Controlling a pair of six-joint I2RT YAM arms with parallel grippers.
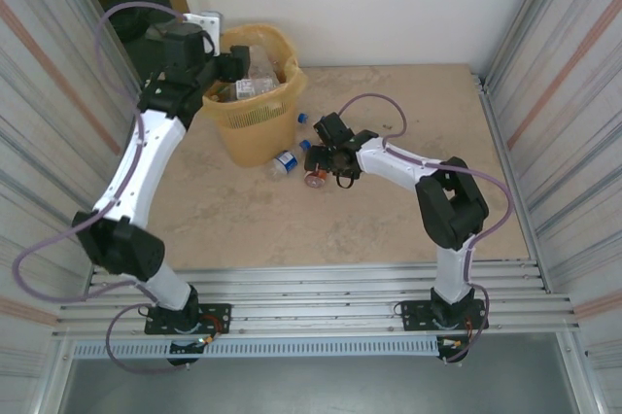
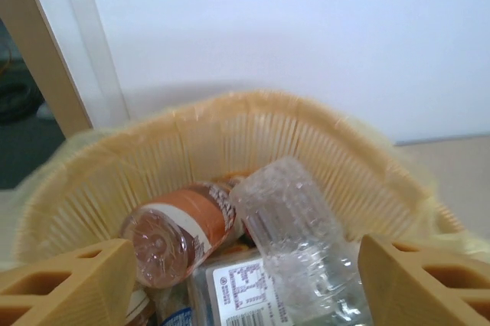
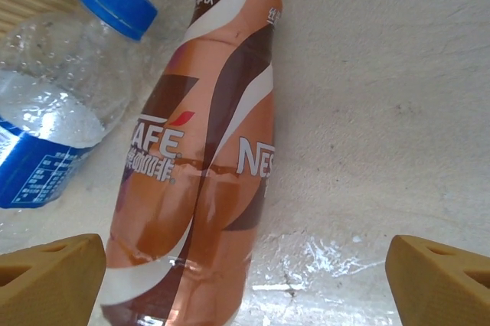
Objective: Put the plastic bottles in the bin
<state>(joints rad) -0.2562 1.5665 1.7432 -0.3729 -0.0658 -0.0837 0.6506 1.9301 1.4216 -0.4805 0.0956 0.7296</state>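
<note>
Claws both spread wide, gripping nothing. Left claw (image 2: 245,268) hangs over the tall yellow-orange latticed plastic bin (image 1: 251,127), above plastic bottles (image 2: 295,226) heaped inside. Right claw (image 3: 245,259), beside the bin, straddles a brown-orange labelled plastic bottle (image 3: 203,165) lying on the desk (image 1: 389,229).

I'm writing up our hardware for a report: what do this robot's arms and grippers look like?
The left arm and right arm match: white shells, black joint housings and black base plates, each trailed by a looping lilac cable. Each gripper's fingers are tan-orange plastic wedges with hollow pockets.
</note>
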